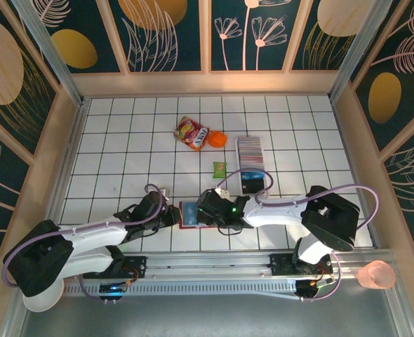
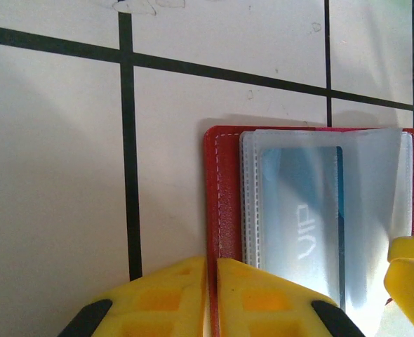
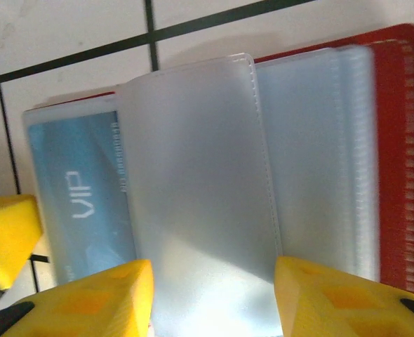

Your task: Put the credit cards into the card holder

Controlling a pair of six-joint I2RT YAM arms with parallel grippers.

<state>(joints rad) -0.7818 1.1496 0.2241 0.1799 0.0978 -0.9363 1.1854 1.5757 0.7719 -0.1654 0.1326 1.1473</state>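
While the card holder (image 1: 191, 214) lies open on the bench (image 1: 123, 140) near its front edge, between the 2 arms, the left hand (image 2: 212, 295) is pinched together on the holder's red outer edge, with the stitched cover rim caught between its yellow fingers. In the left wrist view, white tile and black grid lines stretch open beyond that red edge on the left and far sides. The right hand (image 3: 212, 302) has its fingers apart, with 1 clear plastic leaf (image 3: 193, 175) of the holder lying between them; whether they touch the leaf's edges I cannot tell. A blue card (image 3: 74, 189) marked VIP sits inside a sleeve partly under that leaf. In the top view the credit cards (image 1: 250, 149) stand stacked in a row farther back and to the right, well apart from the holder, with 1 darker card (image 1: 251, 184) lying just in front of them. A snack packet (image 1: 191, 133) lies farther back, with open tiles between it and the holder.
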